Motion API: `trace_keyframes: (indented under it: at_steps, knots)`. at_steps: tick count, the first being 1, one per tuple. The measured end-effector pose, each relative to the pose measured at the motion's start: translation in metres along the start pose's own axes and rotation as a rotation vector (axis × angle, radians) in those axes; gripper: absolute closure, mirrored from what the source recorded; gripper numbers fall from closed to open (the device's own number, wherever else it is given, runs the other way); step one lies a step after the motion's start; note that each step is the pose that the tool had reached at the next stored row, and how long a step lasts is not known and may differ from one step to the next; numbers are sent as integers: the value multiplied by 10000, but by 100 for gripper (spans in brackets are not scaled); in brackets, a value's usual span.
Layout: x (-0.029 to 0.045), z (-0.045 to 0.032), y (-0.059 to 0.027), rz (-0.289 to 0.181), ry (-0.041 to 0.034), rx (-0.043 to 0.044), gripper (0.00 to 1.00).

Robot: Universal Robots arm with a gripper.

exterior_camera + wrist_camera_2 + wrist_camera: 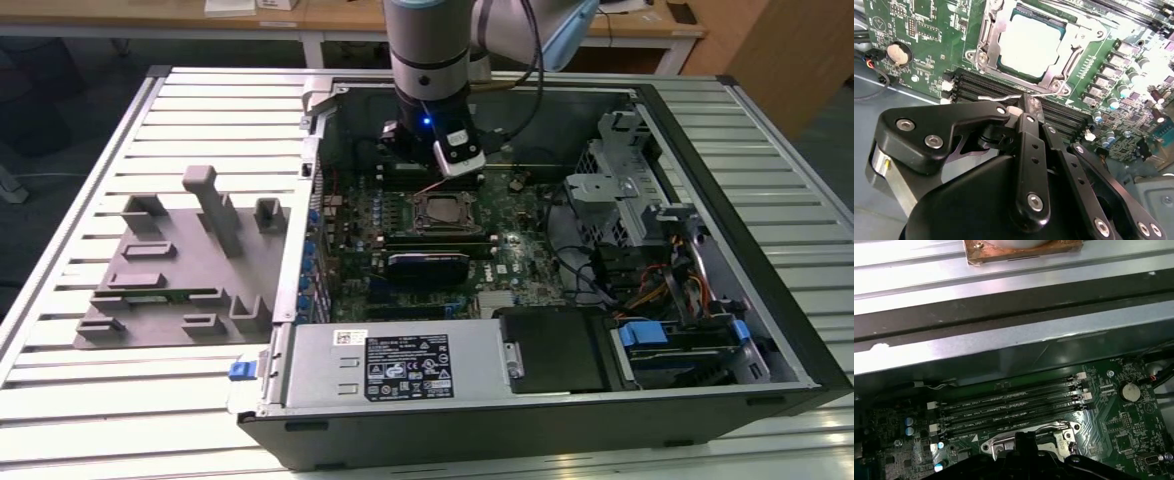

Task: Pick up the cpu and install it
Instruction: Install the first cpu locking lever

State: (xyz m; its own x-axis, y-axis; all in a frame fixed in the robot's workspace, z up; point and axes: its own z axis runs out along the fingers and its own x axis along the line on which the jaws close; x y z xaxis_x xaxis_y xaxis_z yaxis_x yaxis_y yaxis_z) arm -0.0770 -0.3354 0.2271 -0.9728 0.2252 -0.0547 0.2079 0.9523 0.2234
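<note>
The cpu (pixel 1030 46), a flat square chip with a silvery top, lies inside the metal-framed socket (pixel 985 47) on the green motherboard. In the exterior view the cpu (pixel 445 211) sits in the middle of the open computer case, just below my gripper (pixel 438 180). In the second wrist view my gripper (pixel 1026 106) is shut, with nothing of the chip between its black fingers. Its tip is at the thin wire lever (pixel 999 97) along the socket's edge, over the memory slots. The first wrist view shows the socket frame (pixel 1054 432) right beyond the dark fingers (pixel 1026 450).
Black memory slots (pixel 1009 410) run beside the socket, with a coin battery (pixel 1129 391) near them. The case wall (pixel 320 180), a drive cage (pixel 627 190), cables (pixel 654 285) and the power supply (pixel 400 365) ring the board. A grey parts fixture (pixel 180 265) lies on the slatted table.
</note>
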Motion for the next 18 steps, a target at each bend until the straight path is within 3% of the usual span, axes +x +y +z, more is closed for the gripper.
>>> trace_keyframes:
  at_steps: [18]
  knots:
    - [-19,119,129,105,-81,236,89]
